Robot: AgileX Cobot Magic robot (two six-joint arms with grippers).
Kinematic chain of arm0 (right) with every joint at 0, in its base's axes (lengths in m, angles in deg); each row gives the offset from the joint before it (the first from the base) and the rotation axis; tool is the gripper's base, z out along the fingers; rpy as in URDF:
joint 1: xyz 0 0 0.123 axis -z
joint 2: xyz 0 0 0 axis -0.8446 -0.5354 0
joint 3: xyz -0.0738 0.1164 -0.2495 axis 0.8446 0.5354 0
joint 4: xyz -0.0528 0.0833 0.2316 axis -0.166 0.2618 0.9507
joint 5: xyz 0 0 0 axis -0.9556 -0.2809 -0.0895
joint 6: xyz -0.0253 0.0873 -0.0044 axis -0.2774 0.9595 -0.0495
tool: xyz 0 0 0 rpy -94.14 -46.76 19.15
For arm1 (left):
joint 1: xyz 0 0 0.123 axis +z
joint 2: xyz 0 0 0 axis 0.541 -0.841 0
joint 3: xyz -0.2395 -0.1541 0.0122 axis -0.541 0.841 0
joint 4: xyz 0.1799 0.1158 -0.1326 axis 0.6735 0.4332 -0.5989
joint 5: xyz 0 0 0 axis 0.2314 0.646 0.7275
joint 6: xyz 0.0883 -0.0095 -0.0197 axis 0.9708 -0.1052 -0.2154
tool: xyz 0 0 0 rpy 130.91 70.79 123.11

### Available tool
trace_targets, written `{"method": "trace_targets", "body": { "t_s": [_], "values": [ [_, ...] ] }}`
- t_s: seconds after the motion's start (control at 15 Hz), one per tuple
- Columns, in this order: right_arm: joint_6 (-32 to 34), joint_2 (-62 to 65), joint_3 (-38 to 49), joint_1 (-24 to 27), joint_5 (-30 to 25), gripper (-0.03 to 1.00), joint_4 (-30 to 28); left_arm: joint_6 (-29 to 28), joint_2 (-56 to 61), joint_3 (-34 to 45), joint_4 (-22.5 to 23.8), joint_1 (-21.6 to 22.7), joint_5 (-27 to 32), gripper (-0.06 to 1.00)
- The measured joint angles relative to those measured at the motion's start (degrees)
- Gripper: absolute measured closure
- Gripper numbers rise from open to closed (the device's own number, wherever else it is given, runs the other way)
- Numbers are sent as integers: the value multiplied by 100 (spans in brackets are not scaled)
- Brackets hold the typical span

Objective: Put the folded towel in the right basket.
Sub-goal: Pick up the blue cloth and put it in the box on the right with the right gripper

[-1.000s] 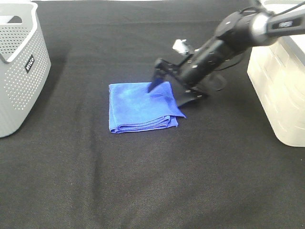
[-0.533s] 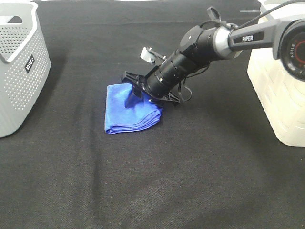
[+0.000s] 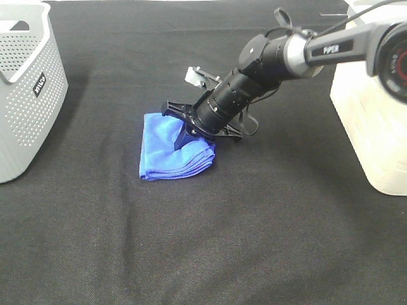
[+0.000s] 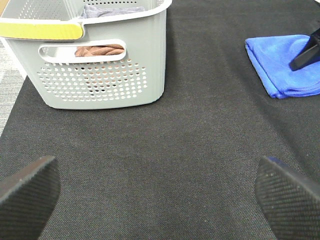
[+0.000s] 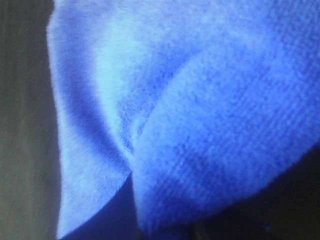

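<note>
The blue folded towel (image 3: pixel 170 149) lies bunched on the black cloth left of centre; it also shows in the left wrist view (image 4: pixel 280 65). My right gripper (image 3: pixel 194 135) reaches across from the right and presses down into the towel's right half, its fingers closed in on a raised fold. The right wrist view is filled by the towel (image 5: pixel 190 115), pinched into a ridge. The cream right basket (image 3: pixel 375 114) stands at the right edge. My left gripper (image 4: pixel 160 200) is open and empty over bare cloth; it is not seen in the exterior view.
A grey perforated basket (image 3: pixel 25 82) stands at the left edge; in the left wrist view (image 4: pixel 100 55) it holds brown and grey towels. Black cloth (image 3: pixel 210 241) covers the table.
My right gripper moved left onto the towel and stayed low, pushing it left and bunching it narrower. Its fingers have closed in on the fold.
</note>
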Motion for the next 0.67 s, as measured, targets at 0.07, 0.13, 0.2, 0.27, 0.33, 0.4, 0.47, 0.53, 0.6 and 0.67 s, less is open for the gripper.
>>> {"method": "trace_targets", "body": {
  "t_s": [0.07, 0.13, 0.2, 0.27, 0.33, 0.4, 0.47, 0.53, 0.6, 0.67],
  "values": [
    [0, 218, -11, -17, -218, 80, -178, 0, 0, 0, 0, 0, 0, -4],
    [0, 590, -264, -6, -607, 80, -441, 0, 0, 0, 0, 0, 0, -4],
    [6, 837, -521, 74, -922, 80, -527, 0, 0, 0, 0, 0, 0, -4],
    [6, 1100, -865, 235, -1324, 80, -573, 0, 0, 0, 0, 0, 0, -4],
    [6, 1100, -865, 235, -1324, 80, -573, 0, 0, 0, 0, 0, 0, -4],
    [-6, 1283, -1197, 418, -1673, 80, -659, 0, 0, 0, 0, 0, 0, -4],
    [-23, 1501, -1564, 688, -2005, 80, -773, 0, 0, 0, 0, 0, 0, -4],
    [-23, 1782, -2040, 1175, -2441, 80, -854, 0, 0, 0, 0, 0, 0, -4],
    [-11, 1925, -2286, 1507, -2630, 80, -877, 0, 0, 0, 0, 0, 0, -4],
    [6, 2063, -2469, 1885, -2693, 80, -877, 0, 0, 0, 0, 0, 0, -4]
  ]
}}
